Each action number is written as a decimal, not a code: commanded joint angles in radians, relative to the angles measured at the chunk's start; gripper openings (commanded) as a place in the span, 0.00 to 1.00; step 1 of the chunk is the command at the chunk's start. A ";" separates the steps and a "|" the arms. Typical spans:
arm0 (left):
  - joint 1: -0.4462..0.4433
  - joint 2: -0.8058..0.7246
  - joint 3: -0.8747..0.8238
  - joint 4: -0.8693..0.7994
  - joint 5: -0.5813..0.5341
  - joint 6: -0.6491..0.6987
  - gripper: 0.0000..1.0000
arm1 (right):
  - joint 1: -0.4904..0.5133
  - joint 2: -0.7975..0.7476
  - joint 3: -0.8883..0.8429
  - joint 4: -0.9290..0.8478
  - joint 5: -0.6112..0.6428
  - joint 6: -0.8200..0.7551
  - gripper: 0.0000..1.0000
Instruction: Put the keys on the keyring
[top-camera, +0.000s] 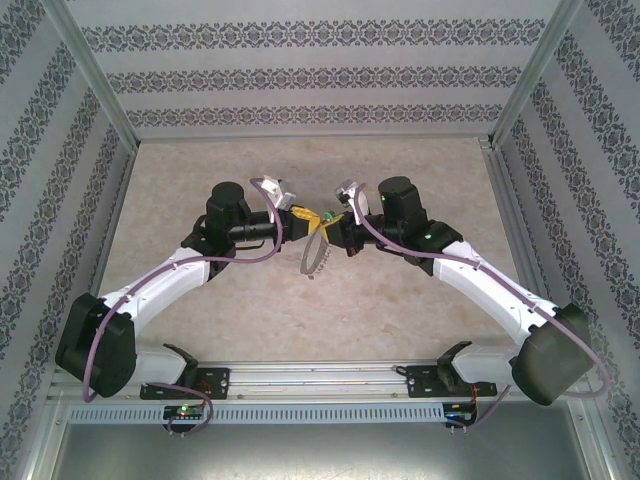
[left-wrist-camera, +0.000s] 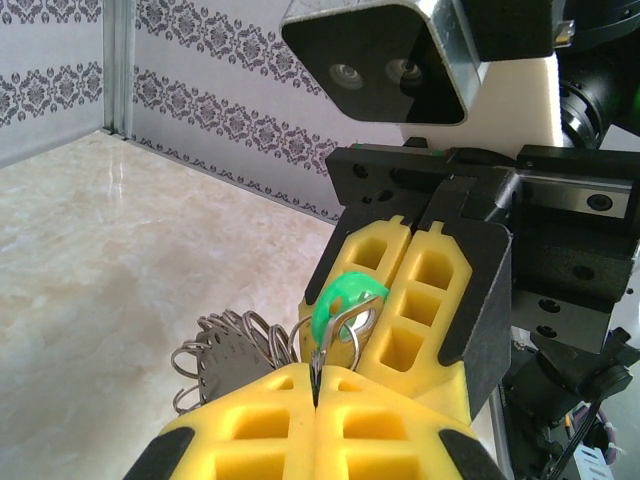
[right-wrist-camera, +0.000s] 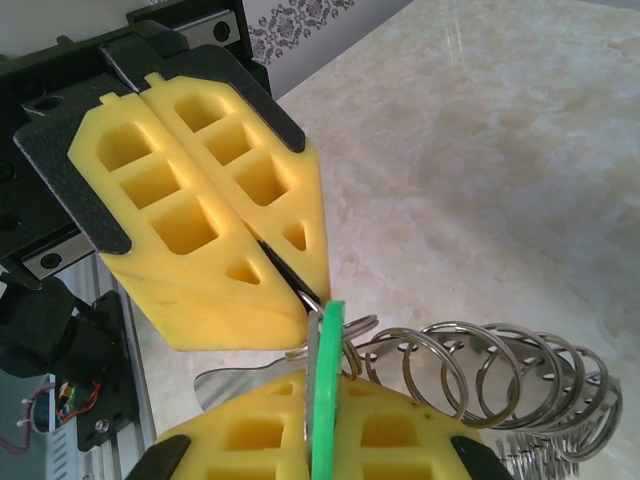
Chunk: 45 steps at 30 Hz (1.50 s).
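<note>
The two grippers meet tip to tip above the middle of the table. My right gripper (top-camera: 338, 222) (right-wrist-camera: 322, 385) is shut on the key (right-wrist-camera: 325, 340), gripping its green head (left-wrist-camera: 345, 297) edge-on. My left gripper (top-camera: 298, 215) (left-wrist-camera: 316, 375) is shut on the keyring (left-wrist-camera: 225, 355), pinching one thin wire ring at its fingertips. The keyring (top-camera: 314, 256) is a grey metal strip carrying several steel rings (right-wrist-camera: 500, 365). It hangs below the grippers. One ring lies against the hole in the key's head. I cannot tell whether it passes through.
A beige marble-patterned table (top-camera: 200, 300) sits inside patterned walls (top-camera: 300, 80) on three sides. The metal rail (top-camera: 320, 380) with the arm bases runs along the near edge. The table surface lies well below the hanging rings.
</note>
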 joint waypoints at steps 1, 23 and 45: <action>-0.004 -0.014 0.017 0.024 0.009 0.000 0.00 | -0.006 -0.005 0.013 0.031 -0.004 -0.015 0.00; -0.004 -0.029 -0.031 0.031 -0.148 -0.014 0.76 | -0.070 -0.004 0.021 0.018 0.018 0.001 0.00; 0.007 -0.223 -0.225 0.103 -0.690 -0.066 1.00 | -0.139 0.220 0.189 0.055 0.046 0.042 0.00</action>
